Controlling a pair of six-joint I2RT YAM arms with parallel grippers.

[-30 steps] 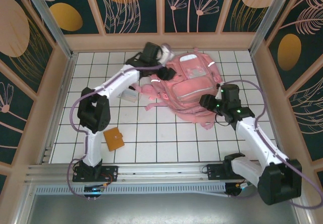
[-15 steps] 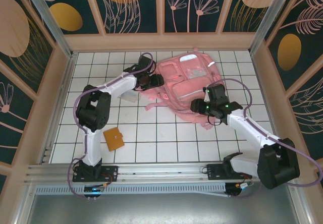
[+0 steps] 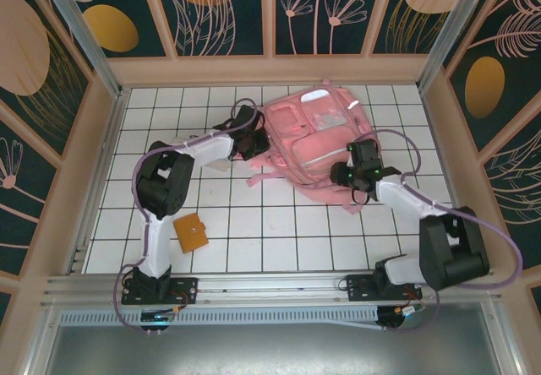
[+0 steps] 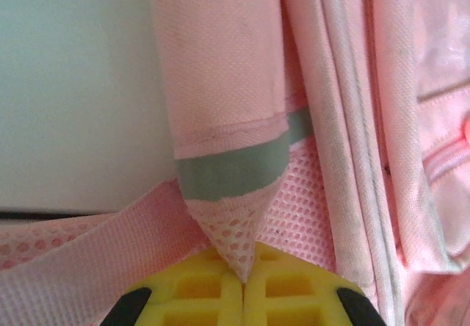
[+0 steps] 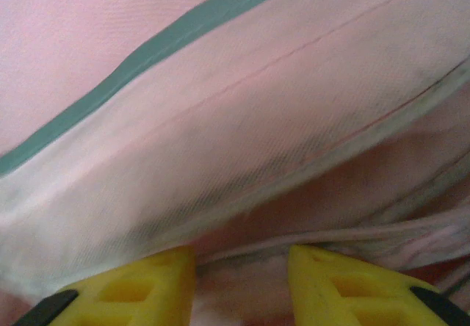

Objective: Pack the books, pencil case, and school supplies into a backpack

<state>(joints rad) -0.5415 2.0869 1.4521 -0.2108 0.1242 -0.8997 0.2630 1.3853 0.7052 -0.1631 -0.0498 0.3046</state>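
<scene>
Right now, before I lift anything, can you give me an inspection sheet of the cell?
Surface: white gridded table, flat.
Job's things: pink backpack lying at the far middle; orange notebook alone near the left arm's base.
Clutter: nothing seen.
Grippers: left gripper shut on a mesh corner of the backpack; right gripper with jaws apart at a fabric fold on the backpack's near right edge, grip unclear.
Cables: purple cables run along both arms, no snag seen.
Surroundings: wooden walls with dark floral panels.
</scene>
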